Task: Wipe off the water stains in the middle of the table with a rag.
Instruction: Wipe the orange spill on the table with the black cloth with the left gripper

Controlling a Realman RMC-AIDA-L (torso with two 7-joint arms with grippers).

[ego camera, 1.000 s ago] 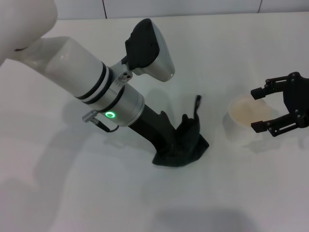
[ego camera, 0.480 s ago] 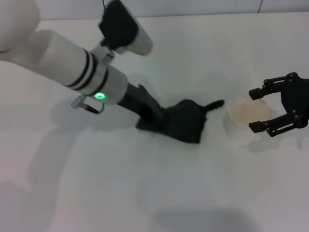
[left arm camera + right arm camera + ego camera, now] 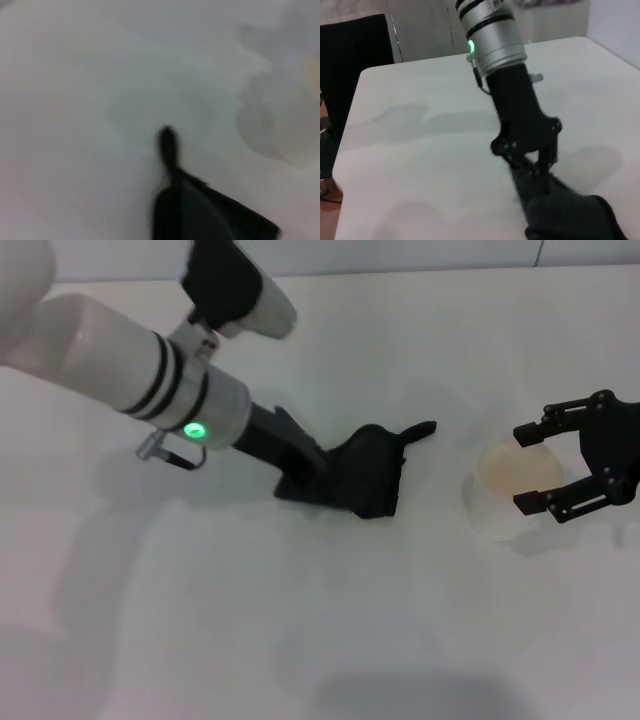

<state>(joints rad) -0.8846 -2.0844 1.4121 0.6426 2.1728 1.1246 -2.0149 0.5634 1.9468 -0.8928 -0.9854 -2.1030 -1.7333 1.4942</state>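
The dark rag (image 3: 372,475) lies pressed on the white table (image 3: 300,640) near the middle, its thin tail (image 3: 418,429) pointing toward the cup. My left gripper (image 3: 322,478) reaches down from the upper left and is shut on the rag's near edge. The left wrist view shows the rag (image 3: 200,212) and its tail (image 3: 168,142). The right wrist view shows the left gripper (image 3: 526,156) clamped on the rag (image 3: 570,215). No orange-brown blotch shows on the table; the spot under the rag is hidden. My right gripper (image 3: 522,468) is open at the right, beside the cup.
A translucent white plastic cup (image 3: 498,502) holding pale orange liquid stands right of the rag, by the right gripper's fingertips (image 3: 536,432). It shows blurred in the left wrist view (image 3: 295,125). The table's far edge runs along the top of the head view.
My left gripper has dragged the rag away from me and slightly left across the table. The tail swung from pointing up to pointing right. The right arm and the cup have not moved.
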